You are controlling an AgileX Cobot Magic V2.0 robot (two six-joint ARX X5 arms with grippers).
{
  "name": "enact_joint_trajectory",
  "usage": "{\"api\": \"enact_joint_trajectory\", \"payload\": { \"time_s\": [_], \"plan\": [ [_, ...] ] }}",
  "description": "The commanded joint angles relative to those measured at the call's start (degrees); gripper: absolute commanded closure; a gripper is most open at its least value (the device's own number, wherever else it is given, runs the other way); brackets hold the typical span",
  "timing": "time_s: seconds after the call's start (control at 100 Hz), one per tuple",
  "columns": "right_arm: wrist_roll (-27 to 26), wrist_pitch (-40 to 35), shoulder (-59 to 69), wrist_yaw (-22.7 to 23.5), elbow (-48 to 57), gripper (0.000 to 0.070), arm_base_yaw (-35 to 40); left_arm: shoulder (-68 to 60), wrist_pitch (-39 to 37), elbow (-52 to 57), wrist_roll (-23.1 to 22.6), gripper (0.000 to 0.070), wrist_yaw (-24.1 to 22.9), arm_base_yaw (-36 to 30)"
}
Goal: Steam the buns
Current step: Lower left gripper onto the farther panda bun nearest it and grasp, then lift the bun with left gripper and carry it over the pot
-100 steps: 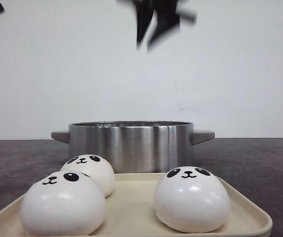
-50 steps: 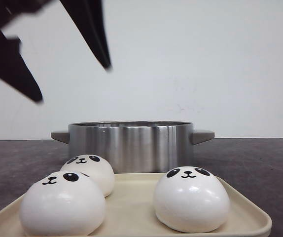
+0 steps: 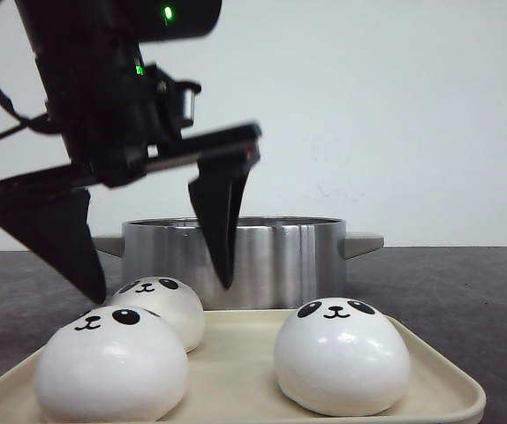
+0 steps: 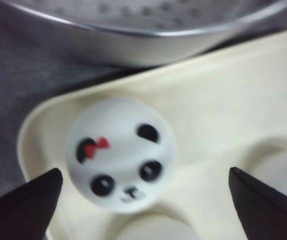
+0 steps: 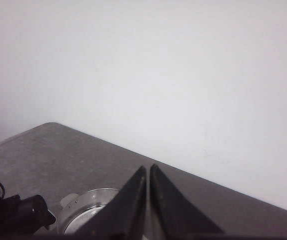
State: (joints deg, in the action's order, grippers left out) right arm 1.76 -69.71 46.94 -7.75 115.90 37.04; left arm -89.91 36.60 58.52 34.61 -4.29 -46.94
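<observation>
Above the cream tray (image 3: 430,375), left gripper (image 3: 152,265) is hanging with black wedge fingers spread wide | three glossy white domed buns (image 3: 342,358) are sitting on tray, before brushed-steel pot (image 3: 236,256) | right gripper (image 5: 148,172) is showing tapered fingers pressed together.

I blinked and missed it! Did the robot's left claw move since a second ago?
Yes. The left gripper has dropped from high at the upper left to straddle the back-left panda bun on the tray, fingers apart.
</observation>
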Motion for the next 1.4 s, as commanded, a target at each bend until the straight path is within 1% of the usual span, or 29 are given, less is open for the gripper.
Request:
{"api": "enact_joint_trajectory", "payload": {
  "time_s": [0.0, 0.07, 0.1, 0.19, 0.24, 0.3, 0.31, 0.33, 0.36, 0.37, 0.39, 0.47, 0.48, 0.61, 0.69, 0.8, 0.85, 1.05, 1.1, 1.16, 1.21, 1.26, 1.33, 1.39],
  "plan": [
    [-1.4, -0.8, 0.2, -1.5, 1.1, 0.0698, 0.3, -1.8, -1.1, 0.8, 1.1, 0.0, -0.5, 0.2],
    [-1.5, -2.6, -0.2, -3.0, 1.1, 0.0698, 0.3, -3.0, -2.1, 0.8, 1.6, 0.0, -0.4, 0.6],
    [-1.6, -3.6, -0.3, -3.7, 1.1, 0.0698, 0.3, -3.5, -2.3, 0.8, 2.1, 0.0016, -0.4, 0.7],
    [-2.2, -5.6, -0.3, -4.4, 1.1, 0.0698, 0.3, -4.9, -2.3, 0.8, 2.5, 0.0142, -0.3, 1.2],
    [-2.8, -6.2, -0.3, -4.3, 1.1, 0.0698, 0.3, -5.4, -2.3, 0.8, 2.5, 0.0181, -0.3, 1.4],
    [-3.1, -6.2, -0.3, -4.3, 1.1, 0.0699, 0.3, -6.0, -2.0, 0.8, 2.6, 0.0252, 0.3, 1.6],
    [-3.2, -6.2, -0.3, -4.3, 1.1, 0.0698, 0.3, -6.2, -1.9, 0.8, 2.6, 0.028, 0.5, 1.6],
    [-3.2, -6.2, -0.3, -4.3, 1.1, 0.0698, 0.3, -6.4, -1.8, 0.8, 2.6, 0.0305, 0.8, 1.7],
    [-3.2, -6.2, -0.3, -4.4, 1.1, 0.0698, 0.3, -6.7, -1.7, 0.8, 2.6, 0.0371, 1.3, 1.7],
    [-3.2, -6.2, -0.3, -4.4, 1.1, 0.0698, 0.3, -6.8, -1.6, 0.8, 2.6, 0.041, 1.6, 1.7],
    [-3.2, -6.2, -0.3, -4.4, 1.1, 0.0698, 0.3, -6.9, -1.5, 0.8, 2.5, 0.0449, 1.7, 1.7],
    [-3.2, -6.2, -0.3, -4.4, 1.1, 0.0699, 0.3, -7.1, -1.5, 0.8, 2.5, 0.0687, 2.2, 1.7],
    [-3.2, -6.2, -0.3, -4.4, 1.1, 0.0698, 0.3, -7.1, -1.5, 0.8, 2.5, 0.07, 2.2, 1.7],
    [-3.3, -6.2, -0.3, -4.8, 1.1, 0.0698, 0.3, -7.0, -1.5, 1.0, 2.4, 0.07, 2.9, 1.7],
    [-3.3, -6.2, -0.3, -4.8, 1.1, 0.0698, 0.3, -6.2, -0.9, 1.7, 1.5, 0.07, 6.0, 1.7],
    [-3.3, -6.2, -0.3, -4.8, 1.1, 0.0698, 0.3, -4.0, 1.2, 3.9, -1.1, 0.07, 10.1, 1.0],
    [-3.3, -6.2, -0.3, -4.8, 1.1, 0.0698, 0.3, -2.5, 2.2, 5.2, -1.7, 0.07, 10.9, 0.4],
    [-3.3, -6.2, -0.2, -4.8, 1.1, 0.0698, 0.3, 3.9, 3.7, 13.4, -4.1, 0.0699, 10.7, -2.3],
    [-3.3, -6.2, -0.2, -4.8, 1.0, 0.0698, 0.3, 4.7, 3.7, 16.3, -5.4, 0.0698, 9.5, -2.4],
    [-3.3, -6.2, -0.2, -4.8, 1.0, 0.0698, 0.3, 4.7, 3.9, 20.1, -7.1, 0.0698, 6.6, -2.3],
    [-3.3, -6.2, -0.2, -4.8, 1.0, 0.0698, 0.3, 4.3, 3.9, 23.1, -8.8, 0.0697, 3.7, -1.6],
    [-3.3, -6.2, -0.2, -4.8, 1.0, 0.0698, 0.3, 3.7, 3.9, 25.9, -10.7, 0.0697, 2.1, -0.2],
    [-3.3, -6.2, -0.2, -4.8, 1.0, 0.0699, 0.3, 2.0, 3.9, 29.1, -12.2, 0.0697, 1.9, 2.6],
    [-3.3, -6.2, -0.2, -4.8, 1.0, 0.0698, 0.3, 0.0, 4.2, 31.5, -12.9, 0.0697, 2.6, 5.3]
  ]
}}
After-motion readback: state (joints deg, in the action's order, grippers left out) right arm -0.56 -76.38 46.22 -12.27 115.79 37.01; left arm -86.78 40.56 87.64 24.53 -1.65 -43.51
